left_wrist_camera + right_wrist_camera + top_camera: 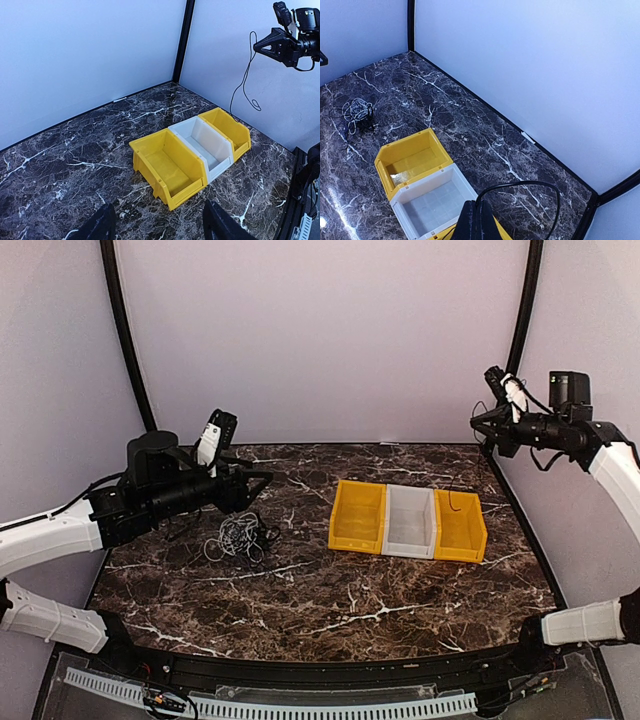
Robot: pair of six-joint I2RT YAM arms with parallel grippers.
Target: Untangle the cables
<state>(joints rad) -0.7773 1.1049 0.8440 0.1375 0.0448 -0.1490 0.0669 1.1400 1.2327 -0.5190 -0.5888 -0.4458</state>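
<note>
A clump of tangled black and white cables (238,537) lies on the marble table at the left; it also shows in the right wrist view (357,112). My left gripper (262,483) hovers well above and behind the clump, open and empty, its fingers (102,225) spread wide. My right gripper (478,425) is raised high at the back right, shut on a single black cable (520,184). That cable loops out from the shut fingers (479,220). In the left wrist view it hangs down from the right gripper (270,44) towards the bins as a thin strand (245,80).
Three bins stand in a row right of centre: a yellow one (358,517), a white one (411,522) and another yellow one (462,525). The black cable's lower end (451,502) reaches the right yellow bin. White walls enclose the table on three sides.
</note>
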